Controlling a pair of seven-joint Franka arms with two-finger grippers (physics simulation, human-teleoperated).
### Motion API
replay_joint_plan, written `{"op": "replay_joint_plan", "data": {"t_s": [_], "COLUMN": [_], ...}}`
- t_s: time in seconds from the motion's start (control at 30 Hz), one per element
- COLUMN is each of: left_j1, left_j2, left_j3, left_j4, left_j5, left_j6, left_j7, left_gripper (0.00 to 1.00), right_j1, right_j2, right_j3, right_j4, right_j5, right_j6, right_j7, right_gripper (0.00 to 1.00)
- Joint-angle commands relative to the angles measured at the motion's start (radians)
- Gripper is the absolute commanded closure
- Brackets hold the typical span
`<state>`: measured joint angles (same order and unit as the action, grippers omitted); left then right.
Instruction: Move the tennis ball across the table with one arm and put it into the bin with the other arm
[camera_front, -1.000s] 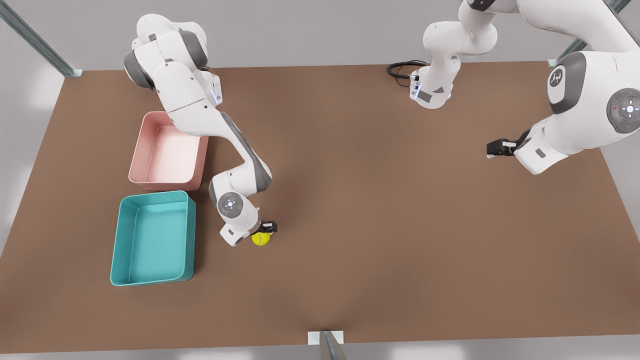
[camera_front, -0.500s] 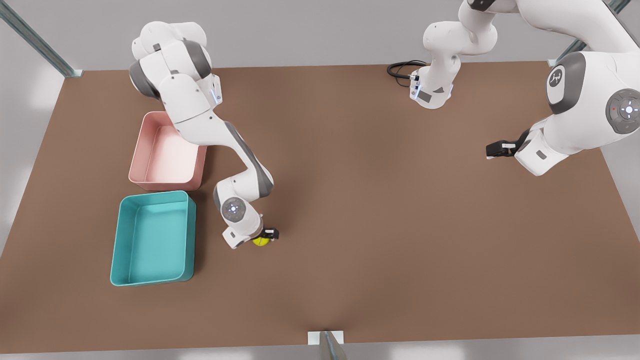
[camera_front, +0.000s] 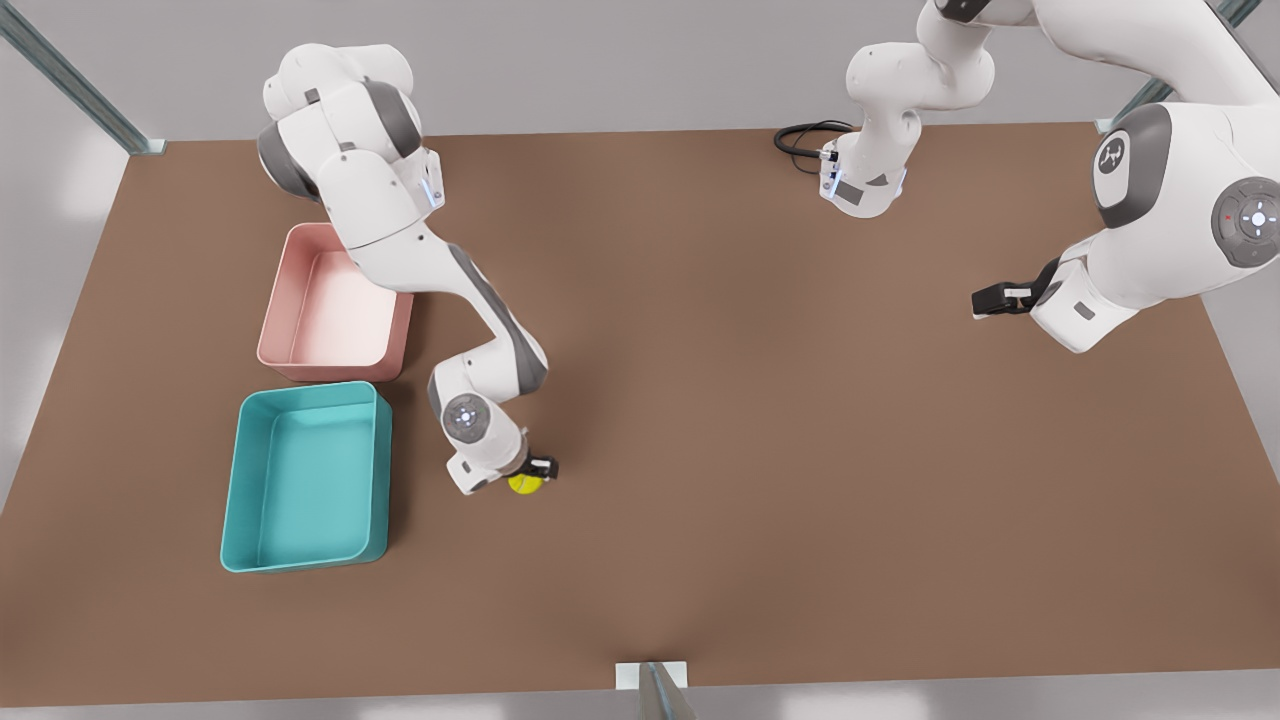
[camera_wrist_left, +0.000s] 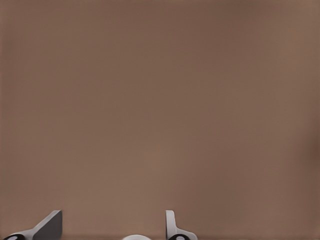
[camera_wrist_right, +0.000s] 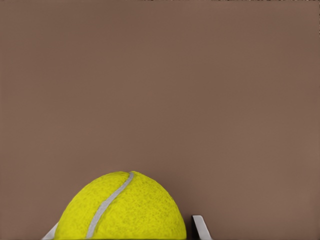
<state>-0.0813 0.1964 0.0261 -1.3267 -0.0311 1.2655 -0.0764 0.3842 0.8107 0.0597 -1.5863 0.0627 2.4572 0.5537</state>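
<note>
Your right gripper (camera_front: 531, 476) has its fingers (camera_wrist_right: 199, 226) clamped on the small yellow-green tennis ball (camera_front: 522, 484), near the teal rectangular plastic bin (camera_front: 305, 478) toward the brown surface (camera_front: 750, 450)'s front-view left edge, ready for lifting, while your left gripper (camera_front: 985, 299) waits, fingers (camera_wrist_left: 171, 225) apart, near the opposite edge.

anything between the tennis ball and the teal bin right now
Only the right arm's wrist, seen in the front view: the right gripper sits at the tennis ball, with bare table beside the bin.
</note>
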Motion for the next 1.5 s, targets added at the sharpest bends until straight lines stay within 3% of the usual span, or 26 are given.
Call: {"op": "replay_joint_plan", "data": {"t_s": [0.0,0.07,0.37,0.57,0.63,0.7,0.93,1.03,1.2,1.3,1.37,1.47], "left_j1": [0.0,0.0,0.0,0.0,0.0,0.0,0.002,0.002,0.002,0.002,0.0,0.002], "left_j2": [-0.002,0.0,0.0,0.001,0.006,0.006,0.008,0.006,0.006,0.006,0.008,0.009], "left_j3": [0.0,0.0,0.0,-0.026,-0.028,-0.026,-0.025,-0.025,-0.025,-0.025,-0.025,-0.025], "left_j4": [0.001,0.006,0.011,0.004,0.006,0.009,0.009,0.011,0.009,0.009,0.009,0.009], "left_j5": [0.002,0.005,0.003,-0.016,-0.018,-0.024,-0.024,-0.023,-0.024,-0.027,-0.027,-0.029], "left_j6": [-0.029,-0.032,-0.028,-0.041,-0.043,-0.043,-0.041,-0.043,-0.043,-0.044,-0.044,-0.043], "left_j7": [-0.023,-0.026,-0.029,-0.023,-0.029,-0.031,-0.031,-0.031,-0.033,-0.033,-0.033,-0.031], "left_gripper": [0.0,0.0,0.0,0.0,0.0,0.0,0.0,0.0,0.0,0.0,0.0,0.0], "right_j1": [0.001,0.001,0.001,0.002,-0.002,-0.022,-0.122,-0.156,-0.298,-0.453,-0.458,-0.459], "right_j2": [0.001,0.012,0.015,0.028,0.027,0.025,-0.008,-0.082,-0.254,-0.295,-0.274,-0.232], "right_j3": [0.0,0.0,0.0,0.0,0.014,0.04,0.15,0.153,0.138,0.129,0.038,-0.021], "right_j4": [0.003,0.009,0.014,0.005,0.002,0.002,0.009,0.011,0.009,0.035,0.077,0.088], "right_j5": [0.006,0.006,0.008,0.005,0.006,0.006,0.006,0.006,-0.004,-0.124,-0.175,-0.204], "right_j6": [0.028,0.037,0.078,0.089,0.086,0.082,0.008,-0.09,-0.385,-0.481,-0.481,-0.477], "right_j7": [0.02,0.022,0.022,0.015,0.009,-0.001,-0.044,-0.112,-0.374,-0.679,-0.833,-0.87], "right_gripper": [0.11,0.16,0.13,0.17,0.35,0.41,0.41,0.41,0.41,0.4,0.4,0.4]}}
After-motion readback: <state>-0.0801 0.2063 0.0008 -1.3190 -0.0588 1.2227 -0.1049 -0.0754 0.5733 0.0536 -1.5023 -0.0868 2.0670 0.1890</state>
